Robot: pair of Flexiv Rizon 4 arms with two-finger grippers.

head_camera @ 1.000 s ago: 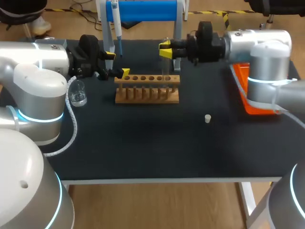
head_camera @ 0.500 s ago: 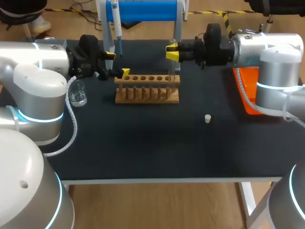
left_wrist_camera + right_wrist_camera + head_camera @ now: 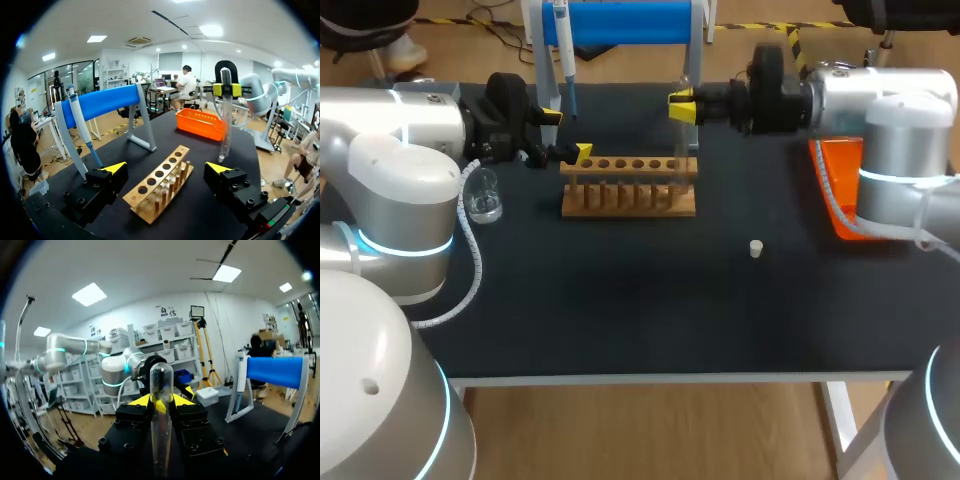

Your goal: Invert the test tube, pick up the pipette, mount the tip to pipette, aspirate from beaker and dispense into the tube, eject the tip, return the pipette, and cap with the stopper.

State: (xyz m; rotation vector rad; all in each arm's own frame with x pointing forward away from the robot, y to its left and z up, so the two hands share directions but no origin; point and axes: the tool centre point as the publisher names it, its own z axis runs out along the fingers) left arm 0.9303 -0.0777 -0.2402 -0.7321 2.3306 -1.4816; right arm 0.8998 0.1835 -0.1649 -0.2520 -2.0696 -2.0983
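Here, clear glass test tube (image 3: 224, 125), upside down, pinched in right tool (image 3: 681, 107).

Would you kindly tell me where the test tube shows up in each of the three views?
Head view: test tube upside down in the right tool, by the wooden rack's right end.
Left wrist view: tube beyond the rack, gripped by that tool.
Right wrist view: tube between its own tool's fingers.
Shared landmark: the blue stand.
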